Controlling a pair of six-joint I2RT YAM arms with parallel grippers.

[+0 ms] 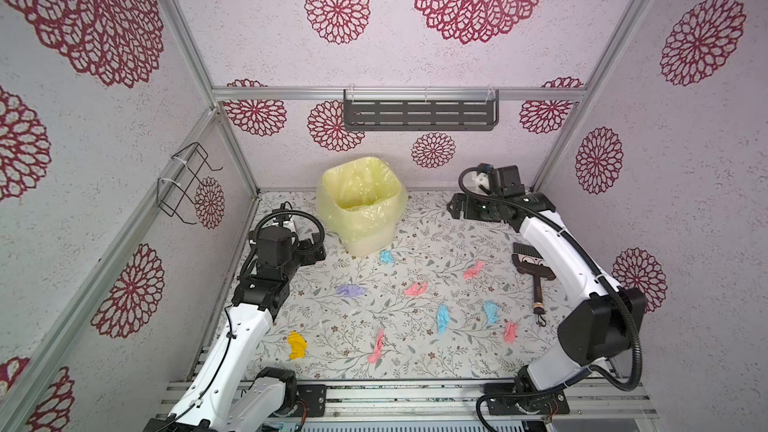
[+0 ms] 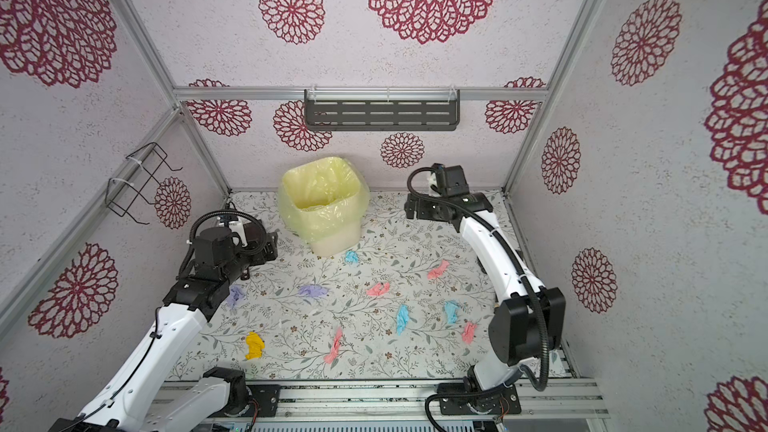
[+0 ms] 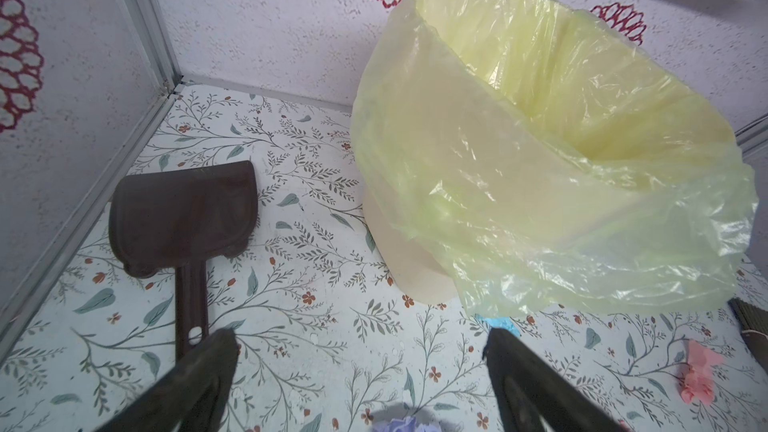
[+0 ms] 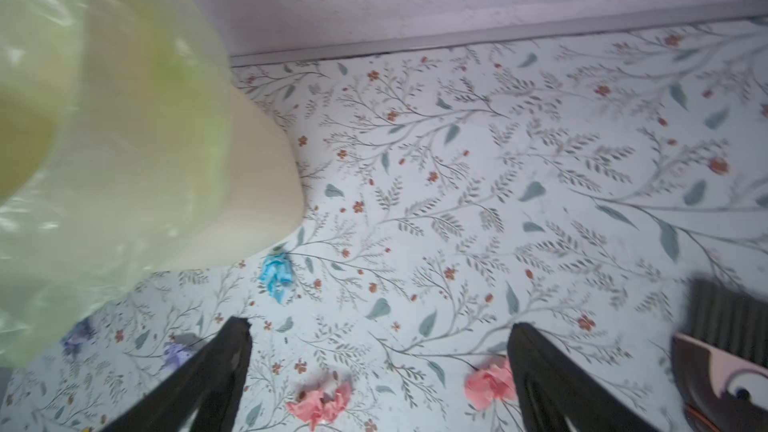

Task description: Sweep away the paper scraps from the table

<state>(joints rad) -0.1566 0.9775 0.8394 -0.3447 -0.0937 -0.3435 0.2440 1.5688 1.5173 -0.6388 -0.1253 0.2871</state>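
Ten paper scraps (image 1: 415,288) apart from tools (image 3: 360,340) (image 4: 379,328)

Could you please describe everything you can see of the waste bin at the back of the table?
The bin is cream plastic, with a rounded-square mouth and walls tapering to a narrower base. A translucent pale yellow bag lines it, folded over the rim and hanging loosely outside. It stands upright on the table near the back wall. A light blue scrap lies close by its base.
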